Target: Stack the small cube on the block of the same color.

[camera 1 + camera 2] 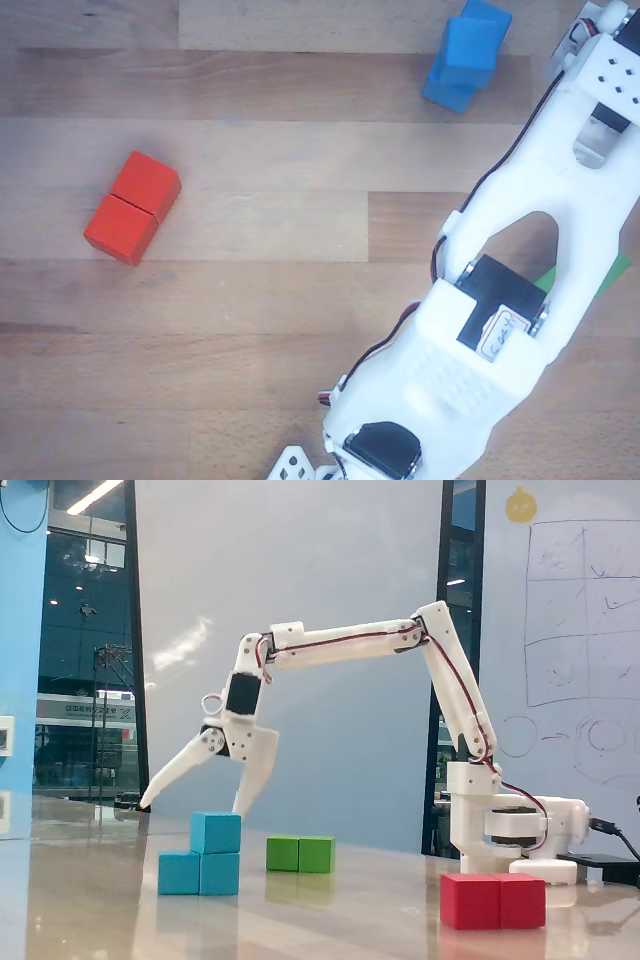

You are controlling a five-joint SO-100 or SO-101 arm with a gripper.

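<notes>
- The small cube point(216, 832) sits on the right half of the block point(199, 873), touching it, so the stack looks done.
- The gripper point(192, 802) hangs behind the small cube, a little to its left in the fixed view, clear of it, its fingers spread apart and holding nothing.
- The arm point(350, 640) reaches over the counter point(350, 920) from its base to the right of the small cube.
</notes>
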